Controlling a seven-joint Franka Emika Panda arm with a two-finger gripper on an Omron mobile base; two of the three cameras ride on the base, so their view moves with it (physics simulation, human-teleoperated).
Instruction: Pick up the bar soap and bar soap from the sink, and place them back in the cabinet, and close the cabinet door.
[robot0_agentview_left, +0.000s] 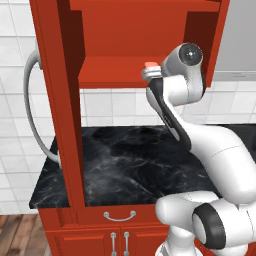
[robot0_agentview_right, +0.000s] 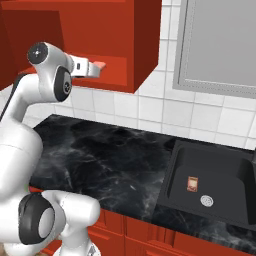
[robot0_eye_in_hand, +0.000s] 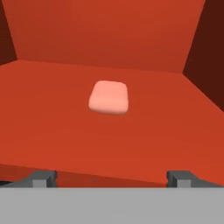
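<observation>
The salmon-pink rounded bar soap (robot0_eye_in_hand: 108, 97) lies on the bright red wall cabinet (robot0_agentview_left: 125, 70) floor, mid-shelf. My claw (robot0_eye_in_hand: 111, 178) is spread, empty, at the front edge. The small brown block soap (robot0_agentview_right: 192, 183) remains in the black matte sink (robot0_agentview_right: 175, 165); the tall red panelled door (robot0_agentview_left: 57, 100) stands open.

From my seat, the cabinet door (robot0_agentview_left: 57, 100) runs off the top of the left base view, and its handle (robot0_agentview_left: 31, 100) slips behind the door's edge. The gripper's fingers cover the lower part of the pink bar soap (robot0_agentview_left: 151, 65) there; I see just the top. In the hand view I get only the tips of the gripper (robot0_eye_in_hand: 112, 178), spread wide. The sink (robot0_agentview_right: 175, 165) is cut by the right edge of the right base view, and the brown bar soap (robot0_agentview_right: 192, 183) is too small for detail.
</observation>
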